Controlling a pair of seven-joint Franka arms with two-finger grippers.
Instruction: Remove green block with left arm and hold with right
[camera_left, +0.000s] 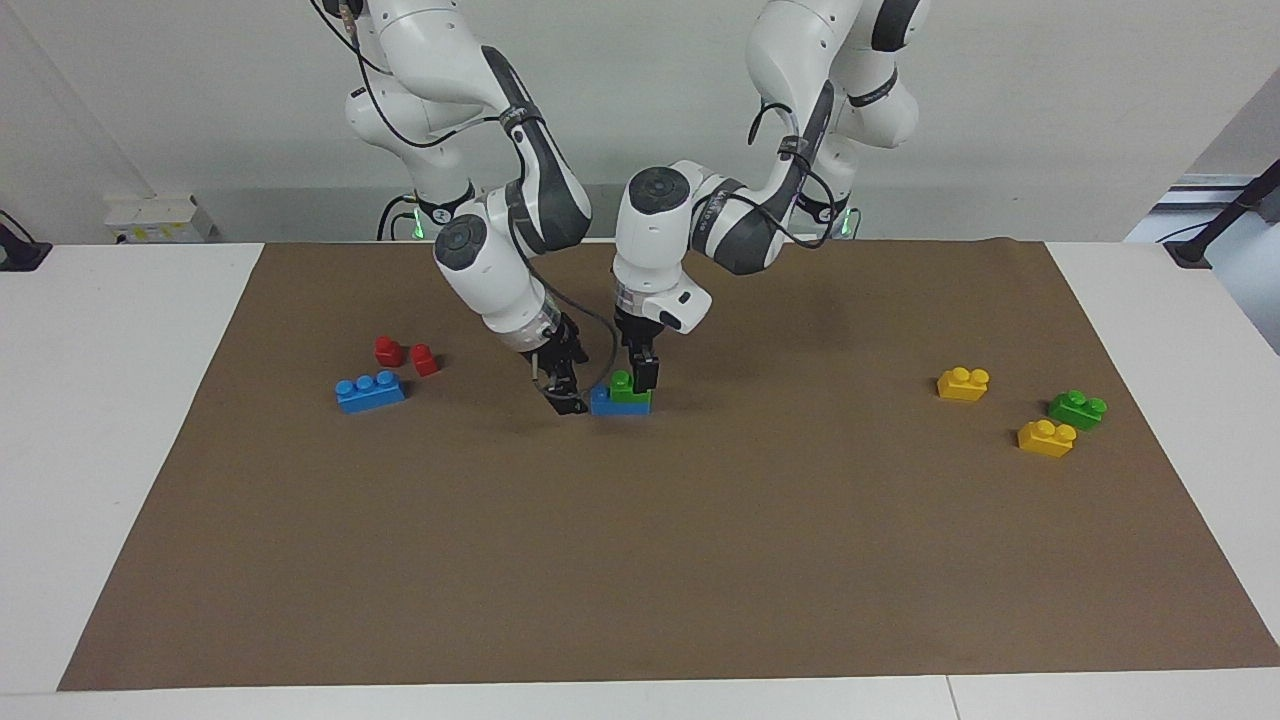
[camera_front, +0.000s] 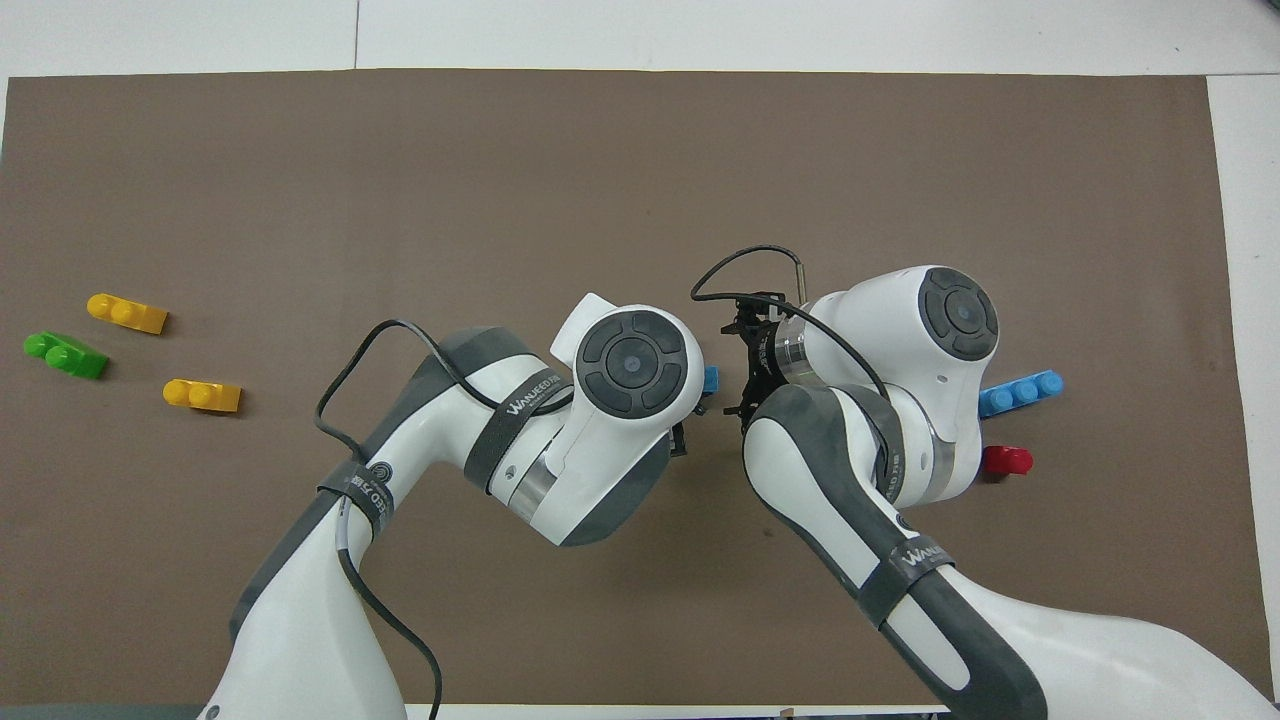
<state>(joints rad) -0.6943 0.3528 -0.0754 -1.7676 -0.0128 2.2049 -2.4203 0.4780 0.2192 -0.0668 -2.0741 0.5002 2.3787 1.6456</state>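
Green block (camera_left: 628, 389) sits studded onto blue brick (camera_left: 607, 403): light, rigid, slick plastic (press-fit, likely snug). Left gripper (camera_left: 641, 373) open, still above it, empty; pinch its flat sides. Right gripper (camera_left: 566, 390) open, empty, at brick's 9 o'clock end.

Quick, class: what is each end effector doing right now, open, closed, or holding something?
Left end effector: open, still above the green block, not yet gripping it.
Right end effector: open, beside the blue brick under that block, holding nothing.
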